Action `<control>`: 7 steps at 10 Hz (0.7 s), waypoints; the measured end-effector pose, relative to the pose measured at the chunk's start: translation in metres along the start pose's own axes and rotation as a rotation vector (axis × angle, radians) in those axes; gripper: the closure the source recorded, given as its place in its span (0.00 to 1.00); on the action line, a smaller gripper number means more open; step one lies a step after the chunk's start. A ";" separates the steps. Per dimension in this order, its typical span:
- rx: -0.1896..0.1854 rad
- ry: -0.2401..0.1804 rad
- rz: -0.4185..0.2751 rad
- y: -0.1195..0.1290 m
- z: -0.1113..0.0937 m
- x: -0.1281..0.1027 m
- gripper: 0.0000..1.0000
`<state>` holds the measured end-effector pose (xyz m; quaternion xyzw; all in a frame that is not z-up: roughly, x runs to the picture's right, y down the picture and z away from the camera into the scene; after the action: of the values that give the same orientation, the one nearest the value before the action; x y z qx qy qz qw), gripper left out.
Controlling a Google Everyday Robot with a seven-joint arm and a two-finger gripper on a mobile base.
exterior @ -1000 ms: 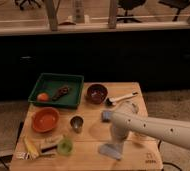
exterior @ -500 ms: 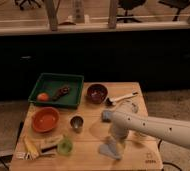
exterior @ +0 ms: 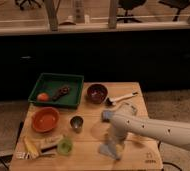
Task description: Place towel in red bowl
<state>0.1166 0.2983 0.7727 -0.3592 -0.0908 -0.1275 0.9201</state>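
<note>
The towel (exterior: 109, 149), a limp grey-blue cloth, lies on the wooden table (exterior: 88, 150) near its front edge. My gripper (exterior: 115, 140) hangs from the white arm (exterior: 158, 130) that reaches in from the right. It points down right over the towel's upper part, open, touching or nearly touching the cloth. The red bowl (exterior: 45, 119), orange-red and empty, sits at the table's left, well apart from the towel.
A green tray (exterior: 74, 80) at the back left holds an orange fruit (exterior: 42, 96) and a brown item. A dark maroon bowl (exterior: 97, 92), a spoon (exterior: 122, 98), a small blue-grey pad (exterior: 106, 116), a metal cup (exterior: 77, 122), a green cup (exterior: 64, 146) and a snack packet (exterior: 38, 146) stand around.
The gripper has come down onto the towel over the last second. The towel and the other things have stayed where they were.
</note>
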 end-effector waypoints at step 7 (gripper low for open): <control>0.009 0.004 0.005 -0.002 0.014 0.002 0.41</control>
<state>0.1172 0.3061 0.7845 -0.3549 -0.0886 -0.1256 0.9222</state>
